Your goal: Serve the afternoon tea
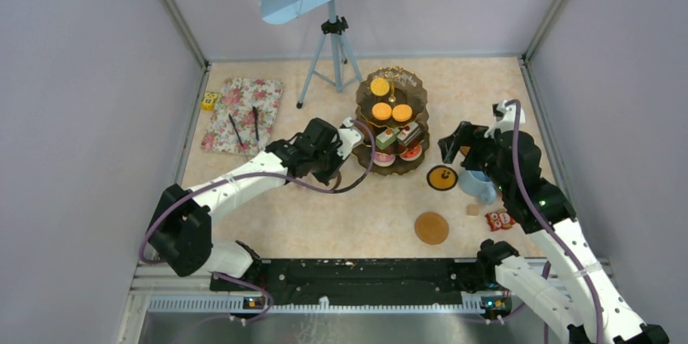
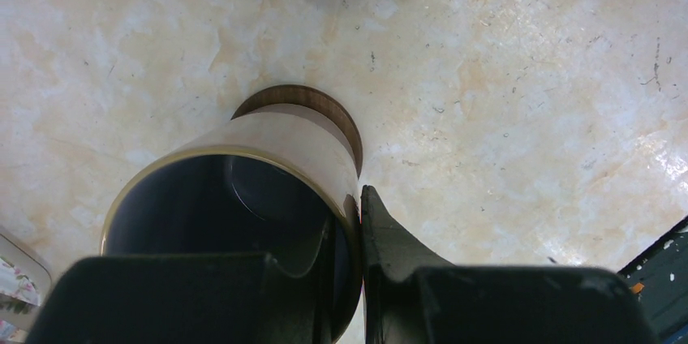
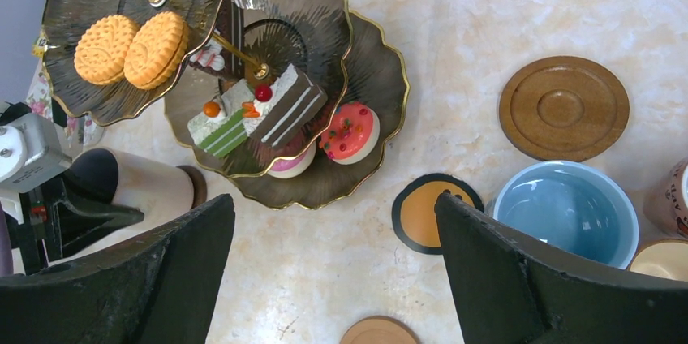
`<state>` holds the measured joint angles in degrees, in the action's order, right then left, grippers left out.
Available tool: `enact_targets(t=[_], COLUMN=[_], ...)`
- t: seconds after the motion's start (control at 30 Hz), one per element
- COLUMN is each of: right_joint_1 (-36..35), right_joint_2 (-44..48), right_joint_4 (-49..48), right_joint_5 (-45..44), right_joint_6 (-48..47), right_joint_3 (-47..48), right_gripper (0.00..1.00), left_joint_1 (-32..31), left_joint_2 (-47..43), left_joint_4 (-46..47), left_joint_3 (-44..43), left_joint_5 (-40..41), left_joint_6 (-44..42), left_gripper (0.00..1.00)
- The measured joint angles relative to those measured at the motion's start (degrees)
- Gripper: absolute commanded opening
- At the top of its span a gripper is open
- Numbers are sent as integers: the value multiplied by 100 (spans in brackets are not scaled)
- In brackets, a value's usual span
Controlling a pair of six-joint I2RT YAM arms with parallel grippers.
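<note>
The left gripper (image 2: 359,198) was clamped on the rim of the lilac-white mug (image 2: 276,137), with a brown coaster (image 2: 324,105) under its base, just left of the three-tier stand (image 3: 377,68). The right gripper (image 3: 331,202) hung wide open, right of the stand, near the light blue mug (image 3: 564,210).

Dark gold-rimmed stand (image 3: 377,76), orange tarts (image 3: 130,44), light blue mug (image 3: 565,210), whitish gold-rimmed mug (image 2: 284,137), brown coaster (image 3: 564,107), pink floral mat (image 1: 242,113).
</note>
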<state>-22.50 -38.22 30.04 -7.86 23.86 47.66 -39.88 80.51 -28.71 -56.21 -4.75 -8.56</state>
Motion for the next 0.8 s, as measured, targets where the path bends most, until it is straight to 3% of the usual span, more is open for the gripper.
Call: enact_targets(t=[0.4,0.8], right_joint_1=[0,0], right_joint_2=[-13,-131], right_joint_4=[4,734], right_joint_5=[2,-72], right_joint_6=[44,39], right_joint_3=[0,151], right_gripper=[92,92], left_joint_1=[2,2], left_joint_2=[-9,-221], left_joint_4=[262,481], left_joint_3=[94,103], left_joint_5=[48,33], left_joint_6=[9,-33], left_gripper=[17,59])
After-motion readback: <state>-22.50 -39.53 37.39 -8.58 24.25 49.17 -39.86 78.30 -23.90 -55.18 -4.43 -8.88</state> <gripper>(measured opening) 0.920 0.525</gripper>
